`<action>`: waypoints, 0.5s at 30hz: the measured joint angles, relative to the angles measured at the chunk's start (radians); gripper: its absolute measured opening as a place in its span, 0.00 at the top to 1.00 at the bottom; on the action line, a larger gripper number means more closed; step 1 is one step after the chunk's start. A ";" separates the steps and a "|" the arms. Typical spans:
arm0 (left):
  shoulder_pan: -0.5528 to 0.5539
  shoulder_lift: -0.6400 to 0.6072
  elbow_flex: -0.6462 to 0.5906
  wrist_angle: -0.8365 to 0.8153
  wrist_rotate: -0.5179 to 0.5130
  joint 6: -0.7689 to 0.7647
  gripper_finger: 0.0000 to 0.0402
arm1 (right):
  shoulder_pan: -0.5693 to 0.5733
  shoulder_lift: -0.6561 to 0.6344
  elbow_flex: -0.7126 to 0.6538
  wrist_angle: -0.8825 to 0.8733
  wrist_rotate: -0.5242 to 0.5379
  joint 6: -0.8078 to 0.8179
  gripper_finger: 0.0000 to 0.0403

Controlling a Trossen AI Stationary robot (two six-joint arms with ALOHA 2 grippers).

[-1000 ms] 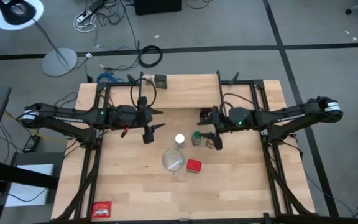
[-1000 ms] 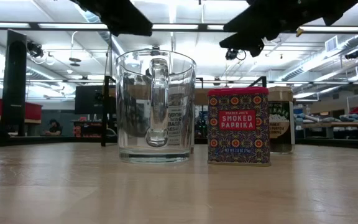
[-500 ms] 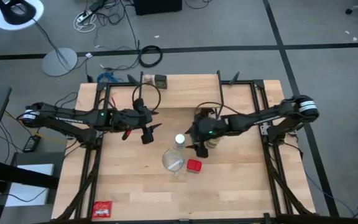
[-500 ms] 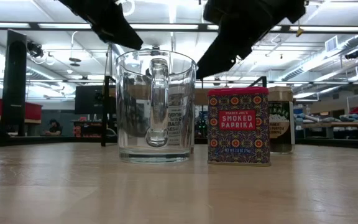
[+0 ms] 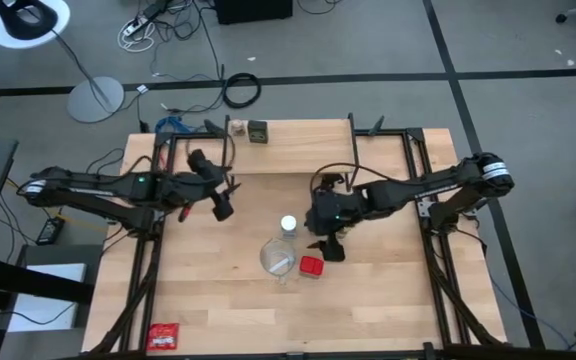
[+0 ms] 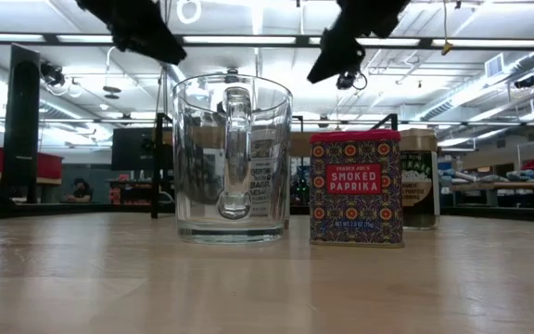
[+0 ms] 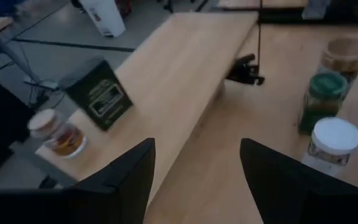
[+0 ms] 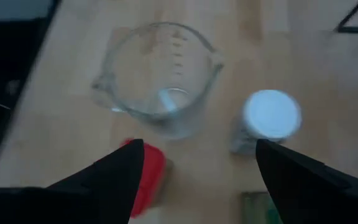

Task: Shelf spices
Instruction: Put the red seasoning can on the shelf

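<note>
Grey floor (image 5: 368, 40) w/ black tape lines, cables (image 5: 240, 90), lamp base (image 5: 95, 99); ceiling strip lights (image 6: 248, 39).

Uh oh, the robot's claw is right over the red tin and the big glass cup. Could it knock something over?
Maybe. The open right gripper hangs just above the red tin, with the glass measuring cup and the white-lidded jar packed close by. Coming down, a finger could bump the cup or tip the jar. The tin could also slip if it is caught off-centre. The part-open left gripper is moving near the shelf, where two spices already stand.
</note>
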State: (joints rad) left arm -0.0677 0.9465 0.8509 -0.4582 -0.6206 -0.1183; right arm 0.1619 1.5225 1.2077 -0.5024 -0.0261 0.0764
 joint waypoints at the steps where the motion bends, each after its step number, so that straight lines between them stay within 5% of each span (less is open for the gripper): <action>1: 0.000 -0.021 0.000 -0.012 -0.002 -0.014 0.40 | 0.011 0.000 0.005 -0.005 -0.001 0.026 0.23; 15: -0.071 -0.154 -0.137 -0.036 -0.014 -0.152 0.40 | 0.190 0.141 0.004 -0.031 0.145 0.329 0.23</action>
State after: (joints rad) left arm -0.1389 0.7921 0.7139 -0.4938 -0.6350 -0.2699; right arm 0.3514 1.6637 1.2115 -0.5332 0.1193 0.4056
